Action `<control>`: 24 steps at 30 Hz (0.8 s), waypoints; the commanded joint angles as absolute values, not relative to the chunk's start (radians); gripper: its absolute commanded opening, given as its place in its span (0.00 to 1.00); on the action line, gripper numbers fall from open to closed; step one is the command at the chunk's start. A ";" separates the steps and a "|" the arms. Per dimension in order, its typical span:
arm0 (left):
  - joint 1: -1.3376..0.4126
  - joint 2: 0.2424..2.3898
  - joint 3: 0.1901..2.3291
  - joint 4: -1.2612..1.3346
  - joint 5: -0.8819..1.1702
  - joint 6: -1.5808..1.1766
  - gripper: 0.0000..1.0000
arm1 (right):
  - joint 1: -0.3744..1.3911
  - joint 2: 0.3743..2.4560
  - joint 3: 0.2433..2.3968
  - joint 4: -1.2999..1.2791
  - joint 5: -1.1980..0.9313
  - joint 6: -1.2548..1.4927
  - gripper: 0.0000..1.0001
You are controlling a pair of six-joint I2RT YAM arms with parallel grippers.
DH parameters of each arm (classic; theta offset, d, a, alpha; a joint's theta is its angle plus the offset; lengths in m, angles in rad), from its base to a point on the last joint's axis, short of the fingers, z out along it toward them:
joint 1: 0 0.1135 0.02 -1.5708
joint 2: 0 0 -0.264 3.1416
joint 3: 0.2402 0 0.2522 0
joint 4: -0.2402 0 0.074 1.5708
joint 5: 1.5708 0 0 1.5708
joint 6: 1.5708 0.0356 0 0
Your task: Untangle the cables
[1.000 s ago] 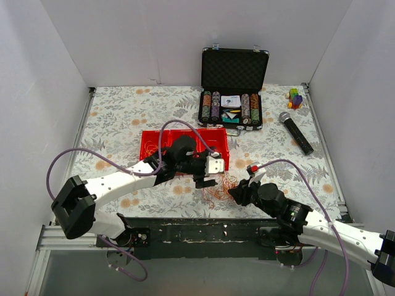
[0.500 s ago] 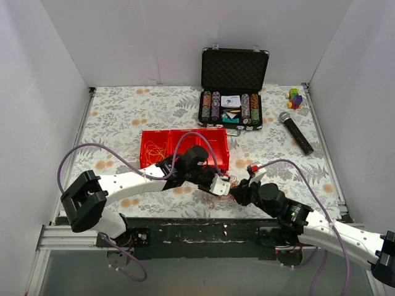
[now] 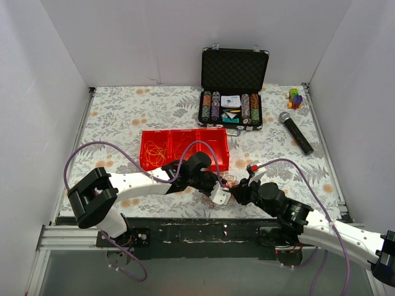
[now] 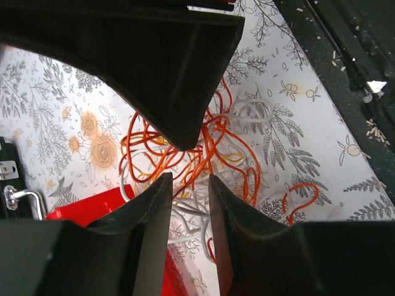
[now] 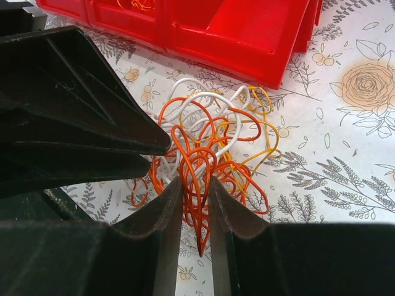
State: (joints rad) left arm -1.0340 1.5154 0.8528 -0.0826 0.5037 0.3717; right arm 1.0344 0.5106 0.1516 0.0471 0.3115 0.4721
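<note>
The cables [image 3: 228, 180] are a small clump of orange, yellow and white loops on the flowered cloth just in front of the red bin [image 3: 143, 154]. My left gripper [image 3: 220, 194] is down on the clump's near left side. In the left wrist view [image 4: 190, 185] its jaws stand close together with white and orange strands [image 4: 210, 145] in the narrow gap. My right gripper [image 3: 239, 190] meets the clump from the right. In the right wrist view [image 5: 196, 185] it is shut on long orange loops [image 5: 199, 166], and the left gripper's dark fingers [image 5: 92, 117] lie just to the left.
The red bin [image 5: 247, 37] holds a few loose yellow and orange strands [image 3: 155, 150] in its left compartment. An open black poker chip case [image 3: 233, 108], a microphone [image 3: 296, 132] and coloured blocks [image 3: 295, 97] lie further back. The table's front edge is right in front of both grippers.
My left gripper has come from beside the red bin down and right onto the clump, and its jaws have narrowed. The right gripper has stayed at the clump.
</note>
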 commanded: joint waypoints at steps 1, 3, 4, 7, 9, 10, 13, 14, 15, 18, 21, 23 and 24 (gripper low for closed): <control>-1.051 1.509 0.833 -0.006 0.485 0.403 0.30 | 1.034 0.511 0.187 0.098 0.311 0.468 0.29; -1.058 1.514 0.833 -0.006 0.479 0.406 0.30 | 1.034 0.517 0.186 0.101 0.310 0.468 0.28; -1.063 1.513 0.825 -0.006 0.476 0.411 0.29 | 1.034 0.517 0.186 0.103 0.307 0.468 0.28; -1.066 1.508 0.804 0.064 0.462 0.417 0.16 | 1.034 0.517 0.186 0.101 0.307 0.465 0.28; -1.069 1.502 0.801 0.074 0.442 0.422 0.04 | 1.034 0.512 0.186 0.091 0.310 0.468 0.27; -1.069 1.494 0.802 0.080 0.431 0.422 0.00 | 1.034 0.506 0.186 0.083 0.316 0.472 0.27; -1.069 1.464 0.818 0.074 0.376 0.405 0.00 | 1.034 0.483 0.175 0.066 0.324 0.483 0.27; -1.069 1.447 0.824 0.066 0.359 0.397 0.00 | 1.034 0.479 0.170 0.063 0.325 0.486 0.27; -1.069 1.433 0.831 0.055 0.341 0.387 0.00 | 1.035 0.469 0.164 0.057 0.328 0.489 0.27; -1.068 1.372 0.880 0.006 0.315 0.333 0.00 | 1.034 0.462 0.153 0.040 0.337 0.500 0.27; -1.068 1.322 0.968 -0.081 0.304 0.232 0.00 | 1.034 0.482 0.152 0.023 0.350 0.514 0.27; -1.068 1.302 1.032 -0.123 0.304 0.161 0.00 | 1.034 0.495 0.150 0.018 0.354 0.522 0.27; -1.068 1.293 1.070 -0.155 0.310 0.129 0.00 | 1.034 0.503 0.152 0.015 0.357 0.526 0.27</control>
